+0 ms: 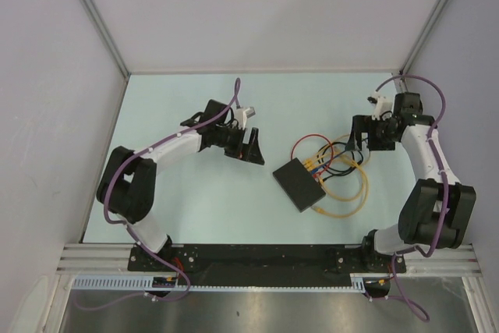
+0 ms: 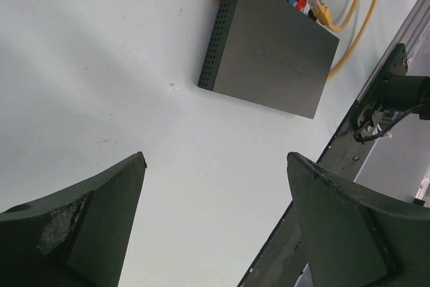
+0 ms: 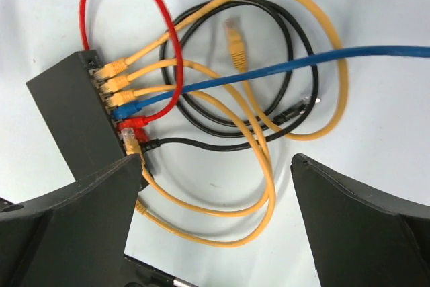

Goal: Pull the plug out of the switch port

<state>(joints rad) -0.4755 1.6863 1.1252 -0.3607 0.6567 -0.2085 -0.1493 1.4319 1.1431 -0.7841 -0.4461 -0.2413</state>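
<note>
pincer on the left [image 2: 215,159] gapes wide, empty, apart from the flat matte-black switch box [image 1: 299,183] on the pale table [image 1: 195,200]. probably light, likely to slide; pinch a small stiff plastic plug [image 3: 111,70] by its body, not the limp yellow cable [image 3: 269,166]. pincer on the right [image 3: 216,159] wide, empty, over the cables.

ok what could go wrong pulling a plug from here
The coloured plugs sit tightly side by side in the flat matte-black switch box, so the open right fingers may catch a neighbour. The open left fingers hang clear of the box, so it may slide. The looped cables cross, so others may snag.
</note>
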